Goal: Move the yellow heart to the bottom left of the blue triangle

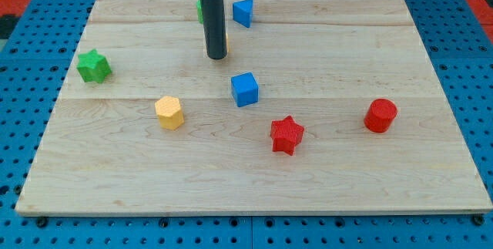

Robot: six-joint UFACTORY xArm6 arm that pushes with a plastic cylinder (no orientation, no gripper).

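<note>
— Starting nearest, we see a red star (287,134), a yellow hexagon (169,112), a red cylinder (380,116), then a blue cube (245,89) and a green star (94,65).

— And the yellow heart (226,45)?

— We see only 1 sliver of it, just right of my tip (216,57) and below-left of the blue triangle (243,12). The rod carries no fingers.

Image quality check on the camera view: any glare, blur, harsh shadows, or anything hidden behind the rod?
Camera view: even, soft lighting, no glare on the wooden board; blocks cast only faint short shadows; focus is sharp throughout, e.g. on the red star and blue cube. My tip hides most of a yellowish block and a green one behind the rod.
</note>
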